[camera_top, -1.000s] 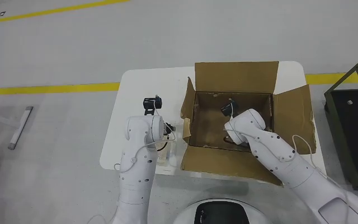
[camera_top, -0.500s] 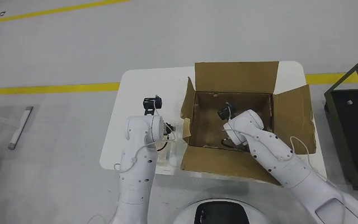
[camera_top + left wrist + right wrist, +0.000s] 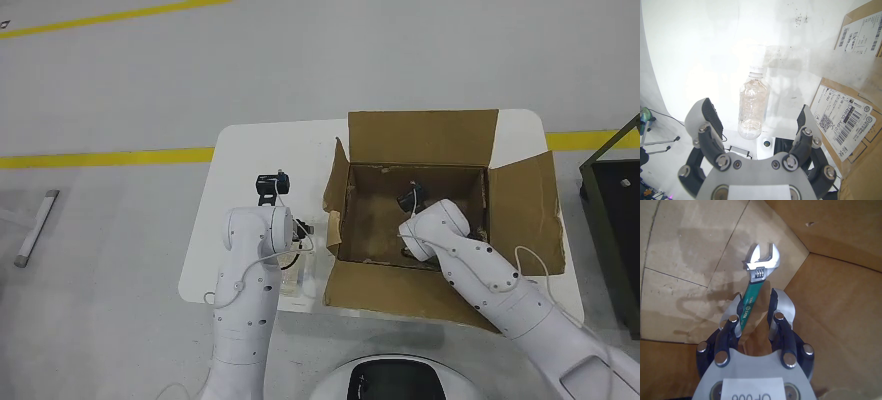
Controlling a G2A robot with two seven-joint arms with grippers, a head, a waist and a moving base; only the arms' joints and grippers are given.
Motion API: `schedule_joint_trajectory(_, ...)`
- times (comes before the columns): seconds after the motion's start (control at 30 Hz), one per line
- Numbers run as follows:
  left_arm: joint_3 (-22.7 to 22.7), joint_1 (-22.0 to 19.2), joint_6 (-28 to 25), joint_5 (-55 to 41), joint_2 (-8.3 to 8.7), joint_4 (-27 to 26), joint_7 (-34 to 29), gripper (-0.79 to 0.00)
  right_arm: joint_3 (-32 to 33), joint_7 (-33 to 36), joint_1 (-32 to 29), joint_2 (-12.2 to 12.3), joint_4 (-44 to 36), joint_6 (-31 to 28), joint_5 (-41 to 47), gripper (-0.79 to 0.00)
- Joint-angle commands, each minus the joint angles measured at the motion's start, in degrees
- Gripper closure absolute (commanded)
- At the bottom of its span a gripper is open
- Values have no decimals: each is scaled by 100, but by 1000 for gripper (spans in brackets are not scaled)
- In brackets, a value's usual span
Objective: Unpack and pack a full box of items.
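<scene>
A clear plastic bottle (image 3: 754,91) with a white cap lies on its side on the white table (image 3: 260,150), beside the open cardboard box (image 3: 420,135). My left gripper (image 3: 756,106) hangs open directly above it, one finger on each side. Inside the box, an adjustable wrench (image 3: 761,264) with a green handle sits near a corner of the box floor (image 3: 687,256). My right gripper (image 3: 756,294) is open around the handle. The handle rests against one finger, and a gap shows on the other side. In the top view the right arm (image 3: 430,225) reaches down into the box.
The box's labelled outer wall (image 3: 848,123) stands close beside the left gripper. Its flaps are spread outward over the table's right half. A dark green rack (image 3: 612,230) stands off the table at the far right. The table's front edge lies just by the bottle's base.
The right arm has shifted slightly inside the box, first toward the near wall and then back. The left arm and the bottle have not moved.
</scene>
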Motion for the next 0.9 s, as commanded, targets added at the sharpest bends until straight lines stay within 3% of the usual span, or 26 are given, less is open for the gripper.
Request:
schedule_joint_trajectory(0.0, 0, 0, 0, 0, 0, 0, 0, -785, 15, 0, 9, -24, 61, -13, 26, -249)
schedule_joint_trajectory(0.2, 0, 0, 0, 0, 0, 0, 0, -785, 132, 0, 34, -92, 178, -109, 320, -123)
schedule_joint_trajectory(0.4, 0, 0, 0, 0, 0, 0, 0, -785, 335, -61, -14, -138, 125, -307, 837, -77)
schedule_joint_trajectory(0.87, 0, 0, 0, 0, 0, 0, 0, -785, 650, -430, -279, -142, -582, -713, 1227, -132)
